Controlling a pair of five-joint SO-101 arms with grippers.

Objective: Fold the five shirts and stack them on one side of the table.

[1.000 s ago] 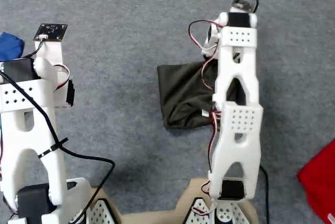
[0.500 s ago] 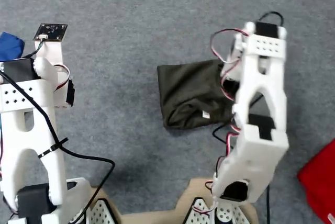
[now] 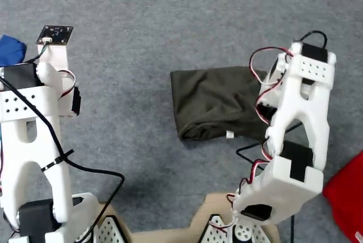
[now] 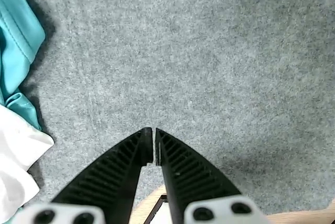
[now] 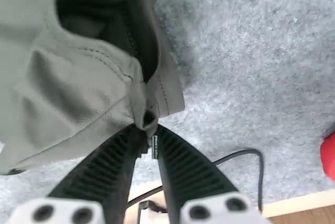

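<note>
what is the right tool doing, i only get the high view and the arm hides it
observer: the right tool is shut on a hem fold of the dark olive-green fabric shirt.
operator: ok and is the left tool holding anything
observer: no, the left tool is shut on nothing, above the bare grey felt table cover.
operator: any shirts close to it
observer: a shiny teal garment and a white cloth lie on the cover near it, not touching the tool.
</note>
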